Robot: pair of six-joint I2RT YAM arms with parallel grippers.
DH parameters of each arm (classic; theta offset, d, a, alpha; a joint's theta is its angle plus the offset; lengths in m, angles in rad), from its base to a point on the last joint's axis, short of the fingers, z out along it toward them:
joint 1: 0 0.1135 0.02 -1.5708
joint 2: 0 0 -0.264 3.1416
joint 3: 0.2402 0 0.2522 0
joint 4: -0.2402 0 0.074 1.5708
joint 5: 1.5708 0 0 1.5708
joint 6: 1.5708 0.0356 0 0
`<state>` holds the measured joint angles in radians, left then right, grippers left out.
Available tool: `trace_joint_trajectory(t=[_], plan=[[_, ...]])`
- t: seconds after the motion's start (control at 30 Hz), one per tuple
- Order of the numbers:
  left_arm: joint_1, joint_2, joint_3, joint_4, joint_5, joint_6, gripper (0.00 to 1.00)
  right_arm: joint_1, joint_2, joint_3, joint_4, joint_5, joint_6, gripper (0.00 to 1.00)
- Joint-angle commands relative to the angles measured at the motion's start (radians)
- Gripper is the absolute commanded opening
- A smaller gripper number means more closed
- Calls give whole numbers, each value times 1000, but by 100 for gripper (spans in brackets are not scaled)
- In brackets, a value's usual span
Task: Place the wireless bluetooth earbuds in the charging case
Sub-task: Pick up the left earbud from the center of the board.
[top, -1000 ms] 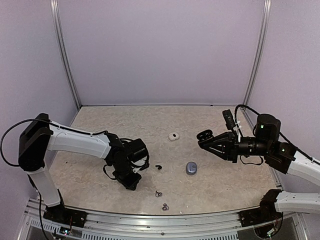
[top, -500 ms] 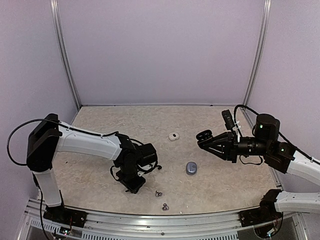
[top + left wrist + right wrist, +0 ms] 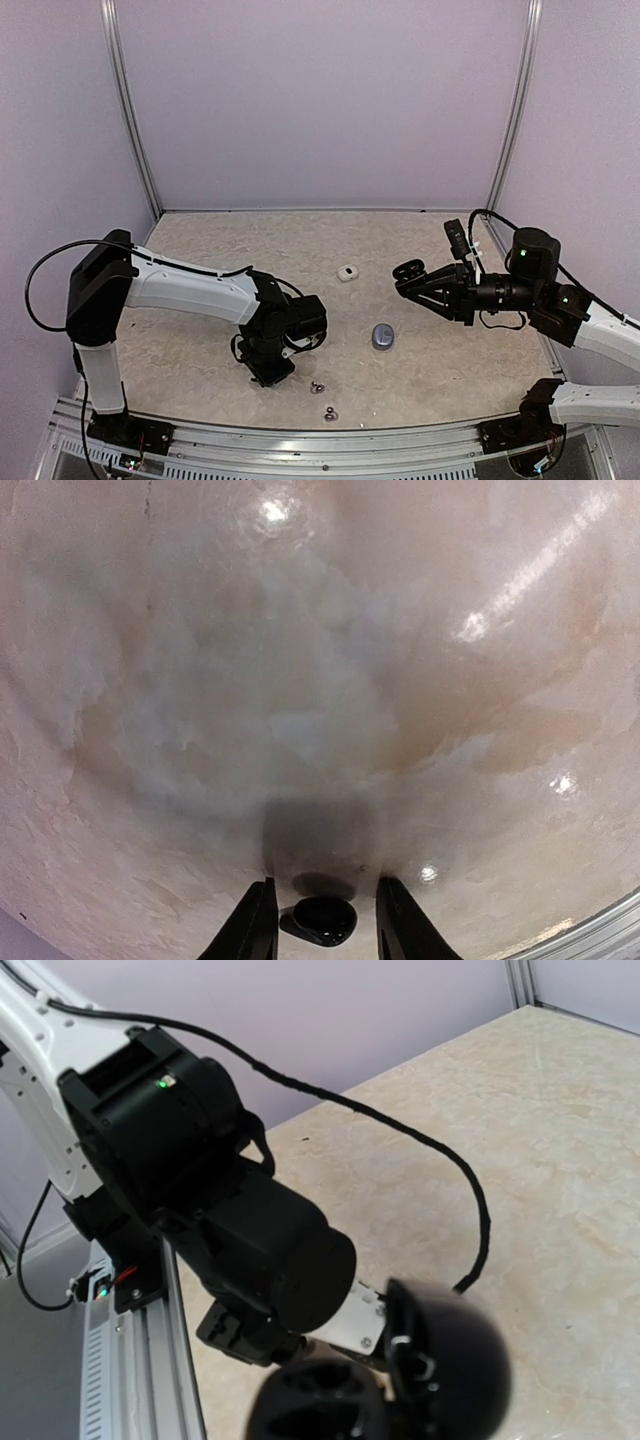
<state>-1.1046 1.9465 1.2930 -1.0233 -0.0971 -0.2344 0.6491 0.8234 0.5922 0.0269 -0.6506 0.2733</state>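
The left gripper sits low over the table at about 8 o'clock from its middle, pointing down. In the wrist view its two fingers stand a little apart with a black earbud lying on the stone-patterned top between them. The hand is loose around the earbud rather than clamped: the left finger is just beside it and a gap shows on the right. From above, the arm hides this earbud.

At 6 o'clock, near the front edge, two silvery earbuds lie close together and apart from the gripper. A small white case rests at 12 o'clock from the table's middle, and a grey case lies at about 4 o'clock, well apart from the white one.

Further right, at 2 o'clock, the right gripper hangs above the table, pointing left, clenched on a black case at its tips. Its wrist view shows that case as two rounded black halves – close and blurred.
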Motion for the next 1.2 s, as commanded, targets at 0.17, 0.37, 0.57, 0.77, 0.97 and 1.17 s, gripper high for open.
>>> trace_joint_trajectory(t=[0.17, 0.37, 0.57, 0.77, 0.97, 1.17], plan=[[-8, 32, 30, -38, -37, 18, 36, -12, -26, 1, 8, -4, -12, 0], [-4, 41, 43, -46, -46, 29, 36, -13, -33, -8, 15, -6, -7, 0], [-2, 43, 45, -43, -41, 39, 34, -14, -33, -8, 15, -7, -5, 0], [9, 38, 41, -40, -48, 44, 32, -13, -35, -6, 12, -6, -4, 0], [28, 28, 37, -36, -47, 47, 29, -13, -35, -3, 10, -6, -5, 0], [38, 20, 29, -27, -37, 52, 27, -13, -35, 0, 6, -4, -3, 0]])
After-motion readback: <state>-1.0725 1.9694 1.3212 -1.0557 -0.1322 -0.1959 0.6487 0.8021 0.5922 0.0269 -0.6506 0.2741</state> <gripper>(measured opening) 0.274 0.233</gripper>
